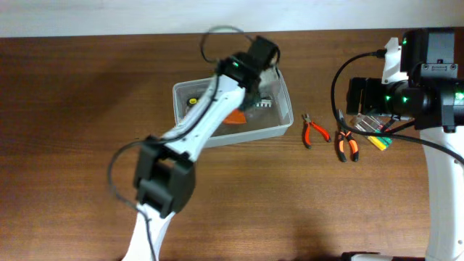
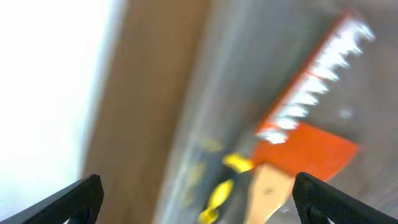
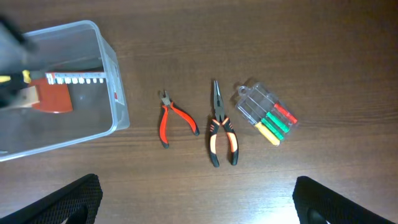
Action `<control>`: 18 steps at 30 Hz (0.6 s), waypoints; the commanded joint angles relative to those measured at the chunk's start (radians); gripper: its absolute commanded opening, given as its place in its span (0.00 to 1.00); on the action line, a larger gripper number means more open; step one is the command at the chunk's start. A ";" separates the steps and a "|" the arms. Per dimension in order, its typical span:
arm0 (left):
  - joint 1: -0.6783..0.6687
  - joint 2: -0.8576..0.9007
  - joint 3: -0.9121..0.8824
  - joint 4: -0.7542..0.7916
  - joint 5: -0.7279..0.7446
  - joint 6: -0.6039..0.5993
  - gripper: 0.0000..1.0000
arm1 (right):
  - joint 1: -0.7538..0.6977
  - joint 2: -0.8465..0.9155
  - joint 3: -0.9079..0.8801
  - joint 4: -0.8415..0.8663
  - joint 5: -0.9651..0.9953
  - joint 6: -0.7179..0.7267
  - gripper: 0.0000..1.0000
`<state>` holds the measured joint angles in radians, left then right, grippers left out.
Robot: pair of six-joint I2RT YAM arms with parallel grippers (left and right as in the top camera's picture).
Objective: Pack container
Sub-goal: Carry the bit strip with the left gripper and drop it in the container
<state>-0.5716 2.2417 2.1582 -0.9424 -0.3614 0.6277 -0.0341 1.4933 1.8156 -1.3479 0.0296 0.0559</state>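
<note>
The clear plastic container (image 1: 284, 125) sits at the table's centre and shows in the right wrist view (image 3: 111, 68). Inside lie an orange tool (image 3: 55, 98) with a row of silver bits (image 2: 323, 74) and a yellow-and-black tool (image 2: 217, 193). My left gripper (image 2: 198, 198) is open above the container's inside, holding nothing. My right gripper (image 3: 198, 202) is open and empty, high above the table to the right. Small red cutters (image 1: 313, 131), orange-black long-nose pliers (image 1: 346, 142) and a clear screwdriver pack (image 3: 266, 114) lie on the table right of the container.
The left arm stretches across the container from the front left and hides part of it in the overhead view. A black cable (image 1: 341, 80) hangs by the right arm. A white wall edge (image 1: 109, 16) borders the table's far side.
</note>
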 commanded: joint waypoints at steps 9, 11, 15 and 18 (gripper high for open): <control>0.375 -0.365 0.055 -0.150 -0.035 -0.535 0.99 | -0.006 0.038 -0.020 0.026 -0.017 0.004 0.99; 0.490 -0.370 0.055 -0.202 0.024 -0.566 0.99 | -0.006 0.068 -0.048 0.030 -0.013 0.003 1.00; 0.709 -0.357 0.055 -0.275 0.169 -0.644 0.99 | -0.006 0.179 -0.090 0.036 0.049 -0.007 0.86; 0.864 -0.343 0.055 -0.301 0.254 -0.727 0.99 | -0.005 0.282 -0.092 0.035 0.049 -0.081 0.73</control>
<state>0.1890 1.8896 2.2169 -1.2320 -0.2321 0.0303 -0.0341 1.6958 1.7405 -1.3144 0.0505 0.0269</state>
